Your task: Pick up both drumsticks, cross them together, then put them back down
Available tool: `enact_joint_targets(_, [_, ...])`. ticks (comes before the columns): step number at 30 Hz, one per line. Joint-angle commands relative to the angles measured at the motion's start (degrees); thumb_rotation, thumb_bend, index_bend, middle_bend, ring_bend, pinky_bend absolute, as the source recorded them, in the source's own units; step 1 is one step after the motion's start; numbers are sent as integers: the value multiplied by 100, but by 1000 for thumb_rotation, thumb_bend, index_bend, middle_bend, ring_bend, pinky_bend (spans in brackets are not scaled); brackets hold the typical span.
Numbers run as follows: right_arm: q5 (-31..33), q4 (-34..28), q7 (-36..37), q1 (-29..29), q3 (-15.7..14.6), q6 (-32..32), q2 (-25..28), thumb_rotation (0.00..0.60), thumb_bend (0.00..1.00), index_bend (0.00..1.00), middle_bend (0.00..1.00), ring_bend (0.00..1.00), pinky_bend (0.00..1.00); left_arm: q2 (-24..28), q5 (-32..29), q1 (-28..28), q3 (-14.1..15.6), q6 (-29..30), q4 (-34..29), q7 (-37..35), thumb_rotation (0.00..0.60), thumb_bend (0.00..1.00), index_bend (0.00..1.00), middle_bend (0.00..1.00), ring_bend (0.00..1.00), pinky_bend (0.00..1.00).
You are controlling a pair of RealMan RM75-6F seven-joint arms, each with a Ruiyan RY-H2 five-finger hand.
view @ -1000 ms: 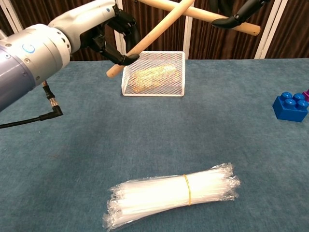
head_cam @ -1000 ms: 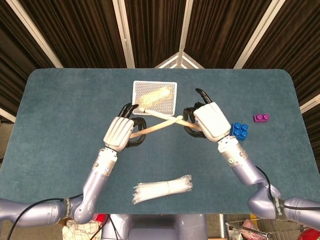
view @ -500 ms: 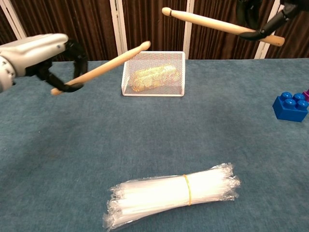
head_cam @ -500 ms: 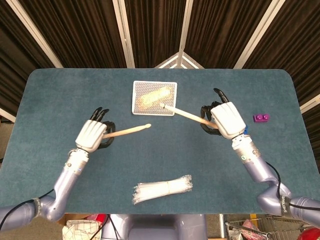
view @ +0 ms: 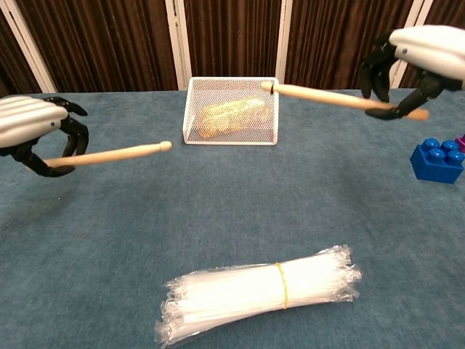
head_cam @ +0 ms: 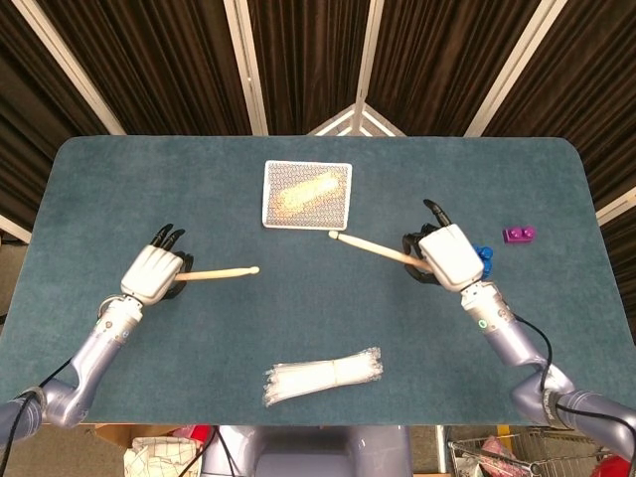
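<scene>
Left hand (head_cam: 151, 275) grips the left drumstick (head_cam: 221, 272) and right hand (head_cam: 449, 255) the right drumstick (head_cam: 373, 247), tips pointing inward, well apart above the table (head_cam: 328, 328).

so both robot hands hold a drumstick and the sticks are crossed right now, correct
Not crossed. The left robot hand holds one drumstick and the right robot hand holds the other drumstick, but the head view shows the sticks well apart, tips not touching.
</scene>
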Motion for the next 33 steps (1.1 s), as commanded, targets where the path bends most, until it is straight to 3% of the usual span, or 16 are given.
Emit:
enact_joint_targets(1, [-200, 316, 127, 4, -163, 73, -271, 600, 489, 713, 678, 521, 90, -196, 248, 13, 164, -94, 398, -178, 600, 499, 619, 569, 97, 14])
enact_joint_targets(6, [-307, 549, 169, 4, -290, 46, -494, 600, 489, 713, 678, 521, 90, -304, 235, 15, 195, -296, 720, -111, 600, 499, 601, 567, 97, 14])
enact_joint_targets(14, [-402, 895, 161, 35, -455, -107, -878, 600, 489, 713, 678, 521, 90, -363, -271, 16, 9, -789, 682, 318, 600, 499, 590, 564, 97, 12])
enact_joint_targets(20, [-312, 1011, 261, 69, -388, -173, -1043, 600, 489, 713, 678, 521, 90, -393, -453, -9, -84, -930, 664, 631, 600, 499, 573, 543, 96, 2])
enact_joint_targets(33, [-130, 1459, 312, 189, -312, -513, -1242, 600, 489, 713, 678, 521, 90, -219, -944, -13, -258, -1208, 357, 1154, 600, 491, 397, 445, 47, 0])
